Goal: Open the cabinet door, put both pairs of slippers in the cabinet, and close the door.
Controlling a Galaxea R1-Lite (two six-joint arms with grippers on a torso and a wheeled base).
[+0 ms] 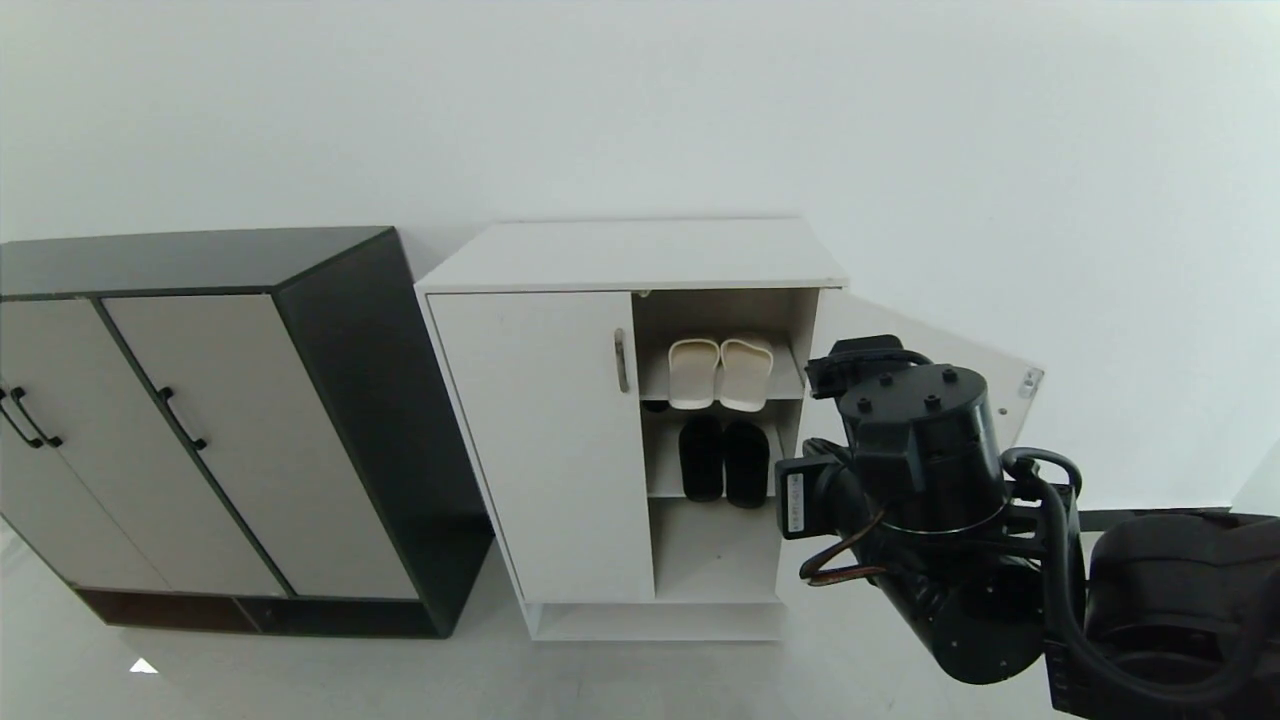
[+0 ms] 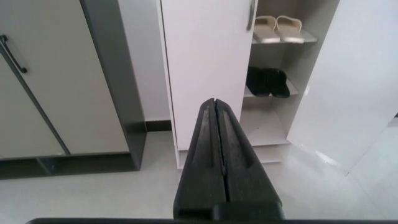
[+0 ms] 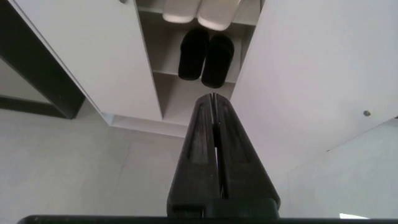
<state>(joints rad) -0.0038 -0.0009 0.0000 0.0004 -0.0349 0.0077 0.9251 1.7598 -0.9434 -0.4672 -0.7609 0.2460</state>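
Right hand (image 3: 214,96), matte black and pressed together, faces the boxy white cabinet (image 1: 640,255) (flat door (image 3: 311,74) open).

L gripper (image 2: 214,103) jaws pressed together; ahead of it, cabinet (image 2: 205,56) w/ door (image 2: 354,81) open, white slippers (image 2: 278,28) shelved above black slippers (image 2: 267,81).

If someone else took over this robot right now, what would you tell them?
Left gripper: shut, empty.
Right gripper: shut, empty, in front of the open door.
White slippers sit on the cabinet's upper shelf, black slippers on the shelf below.
Done: door opened, both pairs stowed.
Left: close the door.
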